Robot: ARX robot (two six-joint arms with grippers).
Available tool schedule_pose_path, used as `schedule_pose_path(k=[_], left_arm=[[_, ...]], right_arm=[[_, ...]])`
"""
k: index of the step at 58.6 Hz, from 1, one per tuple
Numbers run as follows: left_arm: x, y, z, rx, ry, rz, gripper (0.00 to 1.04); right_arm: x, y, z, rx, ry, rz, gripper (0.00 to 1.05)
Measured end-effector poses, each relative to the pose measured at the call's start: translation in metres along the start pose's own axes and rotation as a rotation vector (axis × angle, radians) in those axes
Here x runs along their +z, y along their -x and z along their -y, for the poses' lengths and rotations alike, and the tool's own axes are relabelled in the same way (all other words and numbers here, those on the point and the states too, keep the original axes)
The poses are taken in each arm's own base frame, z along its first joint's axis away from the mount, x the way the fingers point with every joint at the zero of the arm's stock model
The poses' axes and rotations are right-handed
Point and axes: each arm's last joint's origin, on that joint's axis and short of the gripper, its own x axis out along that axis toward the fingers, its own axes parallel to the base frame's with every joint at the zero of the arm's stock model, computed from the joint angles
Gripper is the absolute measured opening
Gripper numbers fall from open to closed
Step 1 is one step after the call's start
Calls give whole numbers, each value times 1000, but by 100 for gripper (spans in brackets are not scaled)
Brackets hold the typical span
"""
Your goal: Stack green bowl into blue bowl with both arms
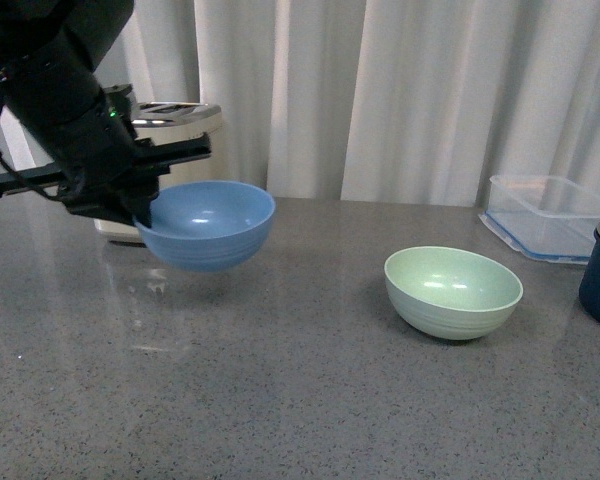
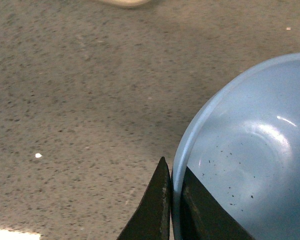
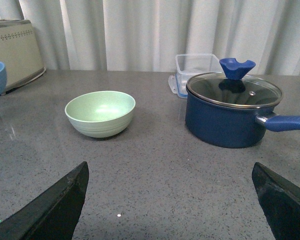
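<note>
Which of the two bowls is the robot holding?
The blue bowl: the left pincer grips its rim. The green bowl sits untouched on the table.

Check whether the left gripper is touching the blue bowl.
Touching. The left wrist view shows the left gripper pinching the blue bowl by its rim, one finger on each side, no gap visible.

Left claw (image 2: 174, 175) pinches the blue bowl (image 1: 215, 225) by its rim, aloft; right claw (image 3: 167, 200) gapes wide
</note>
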Motion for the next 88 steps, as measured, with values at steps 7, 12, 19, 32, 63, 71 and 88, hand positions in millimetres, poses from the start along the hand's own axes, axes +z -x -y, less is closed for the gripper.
schedule_pose_path(k=[7,12,19,32,63,71,88], left_arm=[[0,1,25,-40,-28,10,3],[-6,-7,44,-58,-50,-3,3],[-20,-23,60,-61,-71,-45,3],[-33,-36,71,-61,-86,-72,3],[-46,-45,83,-54,-116,-92,3],[-46,-45,83,-56,-114,-94,22],[-44,-41,81,-85,-105,-96,66]], right_arm=[[0,0,0,0,0,0,95],[0,0,0,0,0,0,95],[0,0,0,0,0,0,95],[0,0,0,0,0,0,95],[0,0,0,0,0,0,95],[0,0,0,0,0,0,95],[0,0,0,0,0,0,95]])
